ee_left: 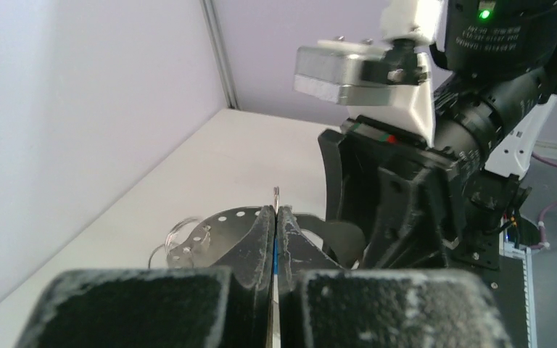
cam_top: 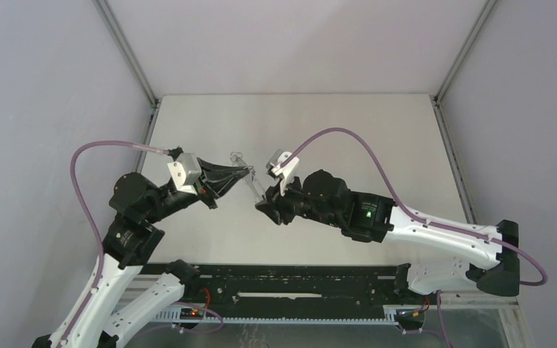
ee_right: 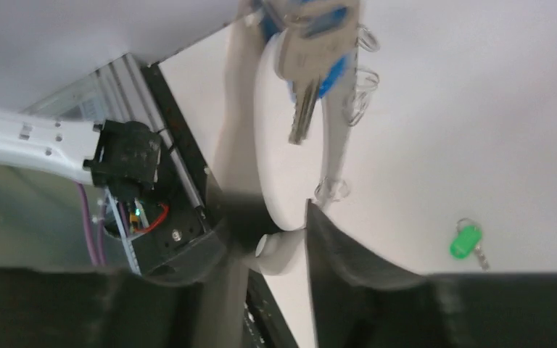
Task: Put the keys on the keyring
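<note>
**Left pincer**, pressed together on the keyring's edge, should hold steady. The blue key already hangs there. **Right pincer**, spread astride the band, must close and take hold of the keyring.

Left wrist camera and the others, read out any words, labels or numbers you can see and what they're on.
No text can be read.
Small white print on the right arm's black housing, below its green light: too blurred to read.
The keyring and the blue key: no lettering visible.
</note>
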